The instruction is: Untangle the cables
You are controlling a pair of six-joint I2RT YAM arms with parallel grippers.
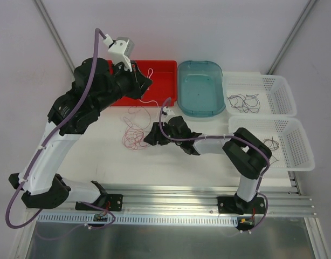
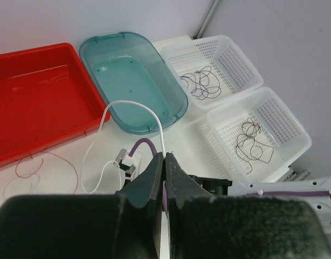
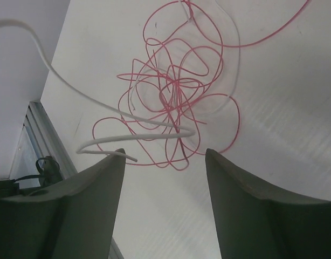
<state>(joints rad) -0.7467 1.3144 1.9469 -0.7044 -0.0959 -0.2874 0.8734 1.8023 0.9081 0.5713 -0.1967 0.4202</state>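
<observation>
1. Left pincer (image 2: 164, 157). We record it raised over the counter's (image 3: 273, 162) left side, near the red tray (image 2: 41, 91), fingers pressed together on the white cable (image 2: 130, 103). The strand arcs up from the counter and drops into the pinch. We take the height as deliberate: it keeps the white strand up and away from the rest.

2. Red tray. Far left. Nothing seems to lie inside.

3. Red tangle (image 3: 171, 102). A knot of thin red loops lying flat on the counter, in front of the tray and between the two arms. The white cable threads through it, one free end curling out just beside the right pincer's left finger. We count this item as unsorted.

4. Right pincer (image 3: 164, 156). It hovers low over the near edge of the tangle, fingers spread, nothing between them. We judge it placed to pin or take the red loops while the white strand is drawn free.

5. Teal bin (image 1: 200, 86). Right of the tray; we see nothing in it.

6. Far basket (image 1: 276, 94). It holds loose black cables (image 1: 245, 102), well apart from the tangle, evidently the place for sorted strands.

7. Near basket (image 1: 295, 145). Far right, partly behind the right arm, with one more black loop (image 1: 271, 143).
</observation>
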